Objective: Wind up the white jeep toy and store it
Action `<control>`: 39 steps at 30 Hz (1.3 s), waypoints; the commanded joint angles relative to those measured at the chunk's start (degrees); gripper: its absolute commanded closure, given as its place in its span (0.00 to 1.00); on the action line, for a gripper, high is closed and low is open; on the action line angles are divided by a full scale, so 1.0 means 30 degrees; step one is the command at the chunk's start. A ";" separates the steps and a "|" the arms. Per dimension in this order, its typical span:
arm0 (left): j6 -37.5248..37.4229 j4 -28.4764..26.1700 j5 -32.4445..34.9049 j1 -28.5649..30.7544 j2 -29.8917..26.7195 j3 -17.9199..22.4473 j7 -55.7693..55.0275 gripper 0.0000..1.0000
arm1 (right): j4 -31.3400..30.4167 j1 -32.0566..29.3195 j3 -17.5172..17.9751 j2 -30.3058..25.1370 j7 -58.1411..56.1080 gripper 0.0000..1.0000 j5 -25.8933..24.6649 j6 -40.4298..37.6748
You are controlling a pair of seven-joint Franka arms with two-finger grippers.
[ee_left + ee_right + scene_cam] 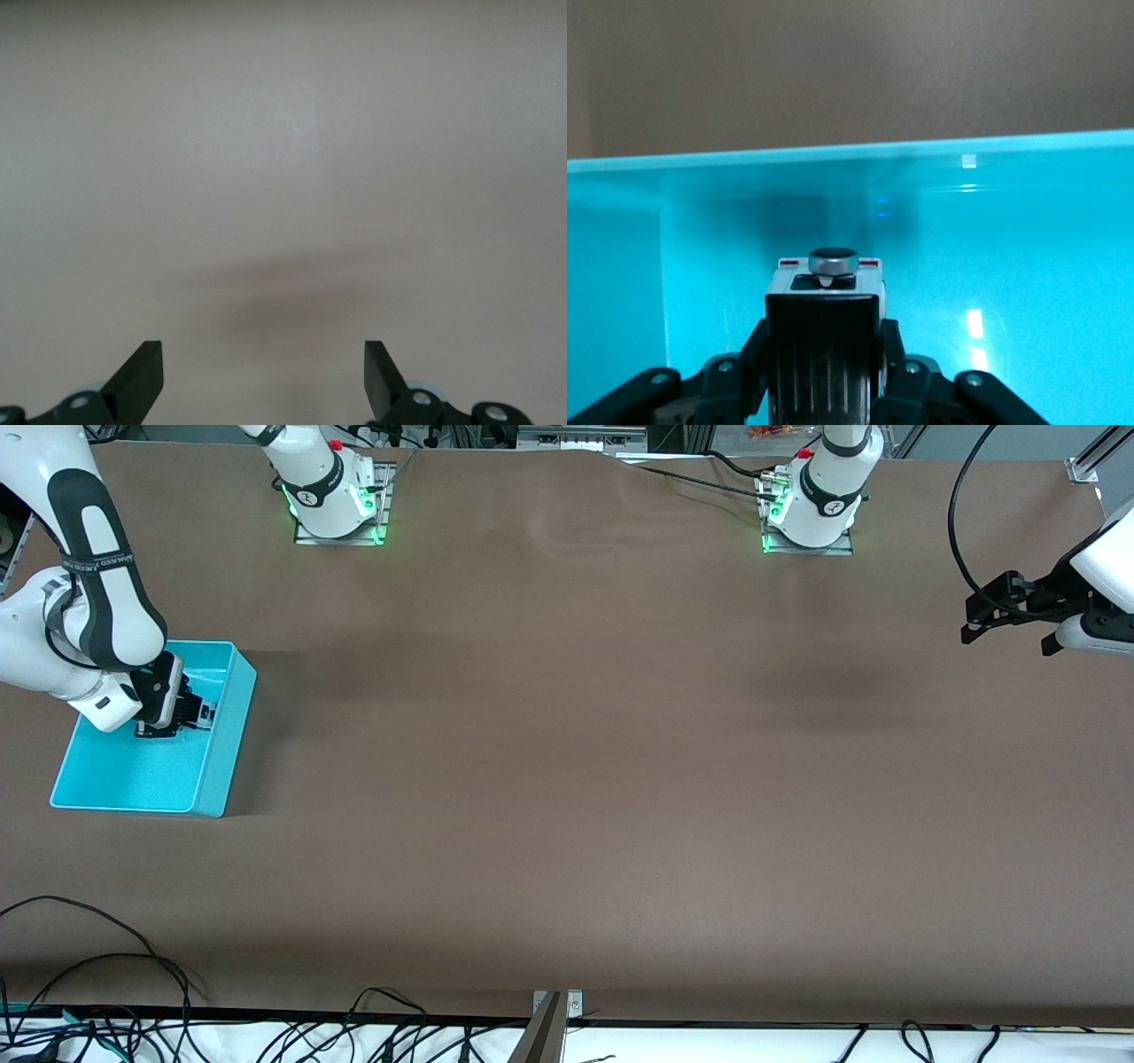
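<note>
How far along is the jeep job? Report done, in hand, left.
Done: the jeep is off the table and inside the bin; whether it was wound cannot be seen. In hand: the right gripper is shut on the jeep, down in the bin. Left: release and withdraw. The left gripper waits open over bare table.

Open-topped turquoise plastic bin (217, 779): on the brown-covered table (567, 779), at the right arm's end, roughly midway between the robots' bases and the front camera's edge.
Right gripper (197, 715): inside the bin, clamped on the small white jeep toy with black roof (828, 282), the toy beside the bin's inner wall.
Left gripper (1010, 615): over bare table at the left arm's end, well apart from the bin, fingers (142, 376) spread, holding nothing; that arm waits.
</note>
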 commanded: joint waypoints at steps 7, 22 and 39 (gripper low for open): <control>-0.0371 0.0424 0.0386 0.0038 0.0198 -0.0070 -0.0023 0.00 | 0.0170 -0.0374 0.0056 0.0113 -0.0619 0.17 0.0541 0.0175; -0.0371 0.0453 0.0357 0.0038 0.0198 -0.0070 0.0006 0.00 | 0.2656 -0.0140 0.0349 -0.0151 -0.0590 0.00 0.0600 -0.2749; -0.0371 0.0453 0.0386 0.0038 0.0198 -0.0070 0.0006 0.00 | 0.8430 0.1733 0.0437 -0.1145 0.6843 0.00 0.0162 -0.9344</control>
